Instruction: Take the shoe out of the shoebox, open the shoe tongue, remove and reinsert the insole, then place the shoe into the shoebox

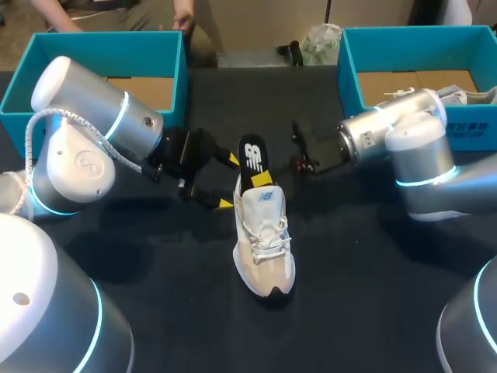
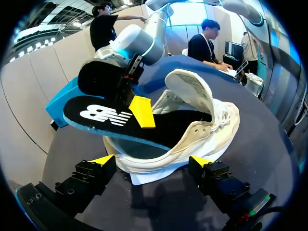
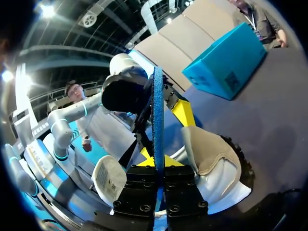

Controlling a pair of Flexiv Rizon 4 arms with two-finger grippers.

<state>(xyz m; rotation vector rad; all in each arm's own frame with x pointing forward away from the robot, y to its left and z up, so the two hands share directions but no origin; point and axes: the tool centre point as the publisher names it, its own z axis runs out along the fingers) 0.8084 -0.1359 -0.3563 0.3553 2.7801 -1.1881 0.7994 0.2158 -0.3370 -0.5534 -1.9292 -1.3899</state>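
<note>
A beige and white shoe [image 1: 264, 241] lies mid-table, toe toward the front edge. A black insole [image 1: 252, 159] with white print sticks up and back out of its heel opening. My right gripper [image 1: 262, 179] is shut on the insole. The right wrist view shows the insole [image 3: 158, 120] edge-on between that gripper's [image 3: 159, 162] fingers. My left gripper [image 1: 230, 182] is open at the heel. In its own view, the left gripper [image 2: 153, 161] has its yellow tips on either side of the shoe's [image 2: 192, 144] heel, apart from it. The tongue [image 2: 190, 89] is lifted.
A teal shoebox [image 1: 101, 47] stands at the back left. Another teal shoebox [image 1: 419, 39] at the back right holds a pale item [image 1: 466, 97]. A crumpled bag [image 1: 320, 43] and a small black object [image 1: 291, 51] lie at the far edge.
</note>
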